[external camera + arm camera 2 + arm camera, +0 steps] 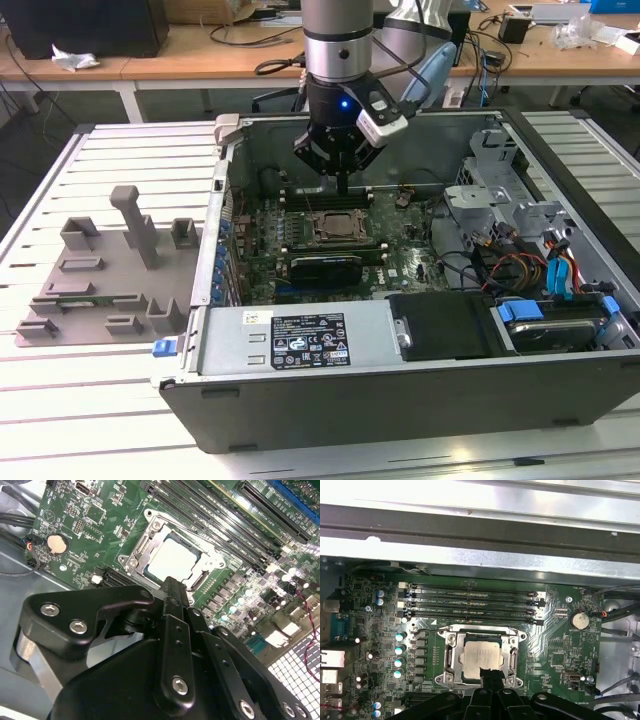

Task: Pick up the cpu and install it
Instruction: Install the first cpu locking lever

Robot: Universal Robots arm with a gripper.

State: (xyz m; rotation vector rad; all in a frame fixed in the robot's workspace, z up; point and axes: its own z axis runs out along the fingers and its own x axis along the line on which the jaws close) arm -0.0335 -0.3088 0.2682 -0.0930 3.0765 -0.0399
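Gripper (pixel 172 587) links sit closest to my lens in the second wrist view. I read its 2 fingers as drawn together into 1 narrow tip with nothing between them. That tip hangs just above one edge of the socket (pixel 451 652), over the rim of the cpu (pixel 482 655).

Finding: the cpu lies flat and square inside the socket, silver top up, on the motherboard (pixel 555 650). Memory slots (pixel 470 602) run just beside the socket.

Assessment: pick-up and placement look done. I cannot confirm that the chip is fully seated, nor whether the socket's lever is latched, so locking may remain. The grey moulded tray (pixel 100 270) stands well apart from the socket, outside the computer case (pixel 400 390).
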